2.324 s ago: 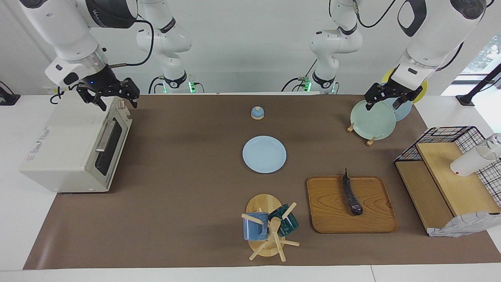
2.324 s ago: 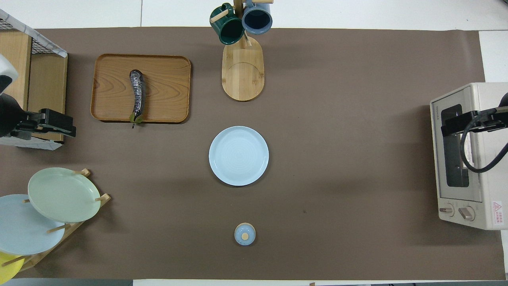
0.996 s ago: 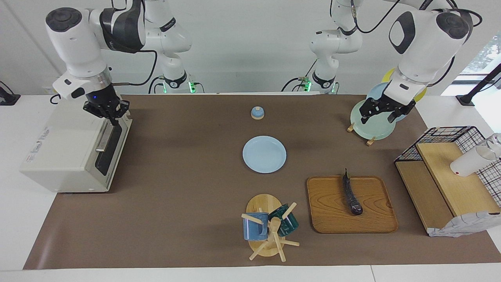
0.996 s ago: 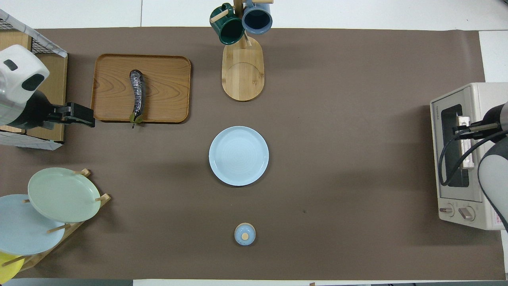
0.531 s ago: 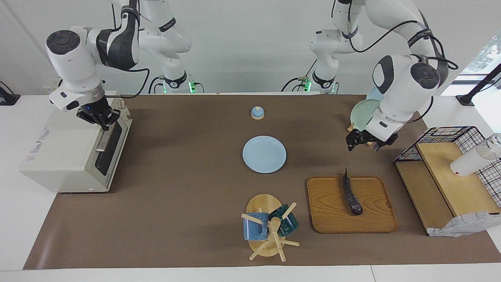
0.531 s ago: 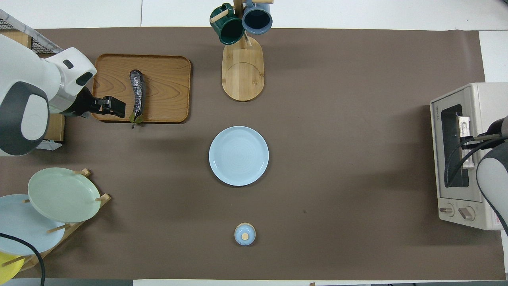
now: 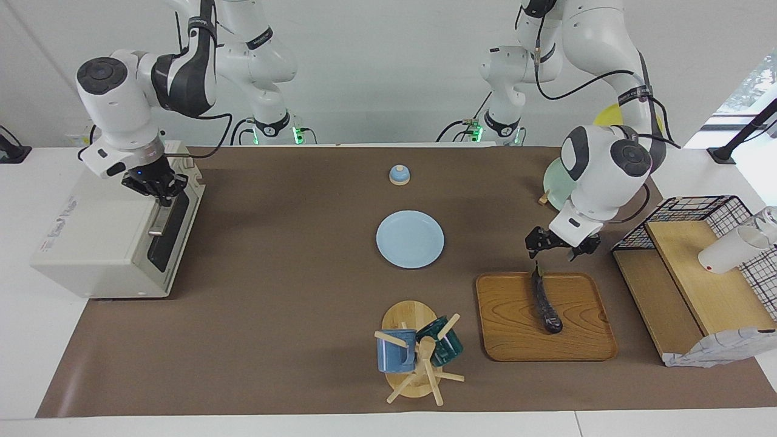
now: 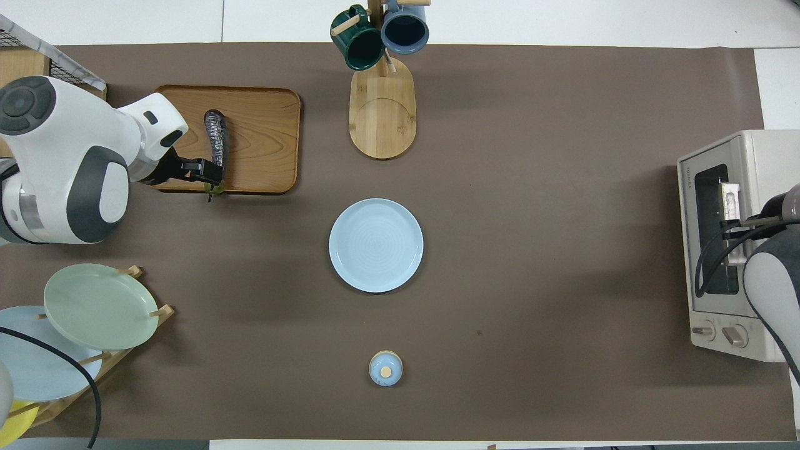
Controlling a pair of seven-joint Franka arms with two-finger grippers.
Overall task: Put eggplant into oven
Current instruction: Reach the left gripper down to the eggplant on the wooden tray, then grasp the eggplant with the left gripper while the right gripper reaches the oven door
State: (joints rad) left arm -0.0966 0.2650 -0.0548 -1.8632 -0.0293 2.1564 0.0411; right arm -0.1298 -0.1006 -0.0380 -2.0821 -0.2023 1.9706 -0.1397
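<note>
The oven [image 7: 115, 233] stood shut at the right arm's end of the table; the right gripper [image 7: 159, 188], fingers pinched together, sat at its door handle [image 7: 162, 213], seemingly about to pull it down. Well apart from the oven, the eggplant [image 7: 543, 298] lay on the wooden tray [image 7: 583, 340]. The left gripper [image 7: 561, 243] hung spread wide and empty over its stem end; next it likely needed to descend and clamp.

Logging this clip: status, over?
Left pincer open above eggplant stem. Right pincer shut at oven handle. Door closed. Eggplant on tray.
</note>
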